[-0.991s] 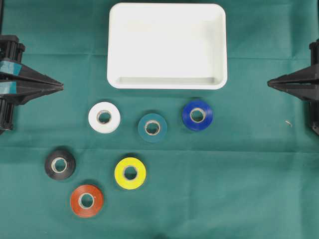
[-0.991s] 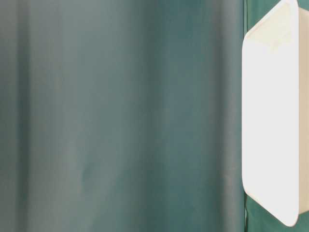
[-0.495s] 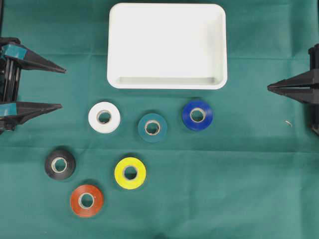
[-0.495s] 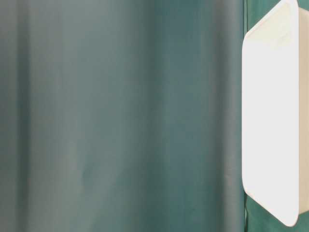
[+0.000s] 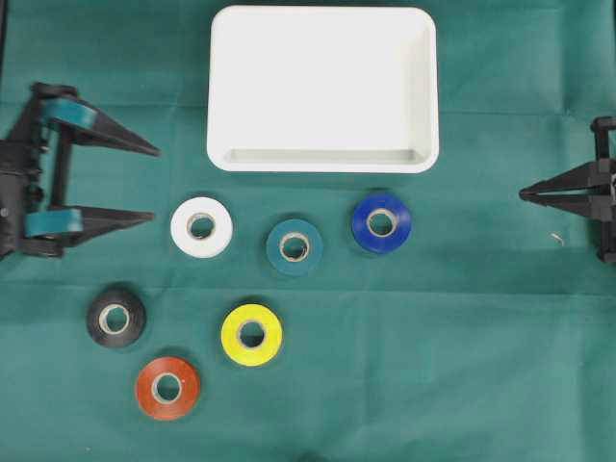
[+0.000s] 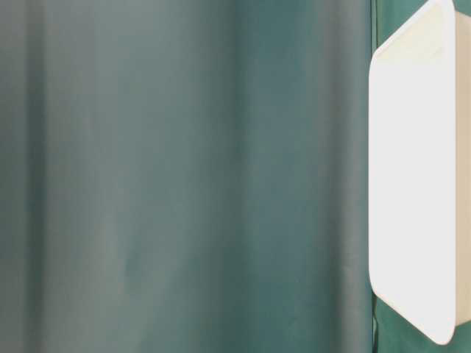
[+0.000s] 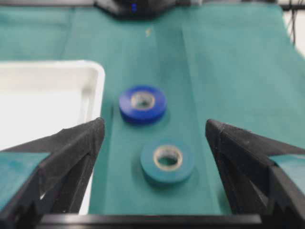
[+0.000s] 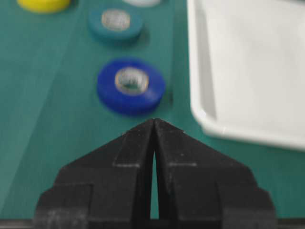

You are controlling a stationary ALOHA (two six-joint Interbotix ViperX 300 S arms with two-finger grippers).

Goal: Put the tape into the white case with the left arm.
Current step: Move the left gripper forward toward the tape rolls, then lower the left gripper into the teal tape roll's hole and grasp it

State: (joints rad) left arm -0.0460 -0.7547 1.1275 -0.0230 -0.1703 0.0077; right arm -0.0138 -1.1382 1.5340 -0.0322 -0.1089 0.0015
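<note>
Left gripper spreading wide at the left edge, six tape rolls waiting below the white case

The left gripper's teal-banded fingers are standing far apart with nothing between them, while the right gripper is sitting at the far right with fingers pressed together; the white roll is lying just beside the left fingertips, so the tidy move is probably lining one finger over its hole and one outside the wall before dropping, keeping clear of the teal roll and blue roll; the case is looking shallow, glossy white, round-cornered and empty, sitting far centre on the green cloth
</note>
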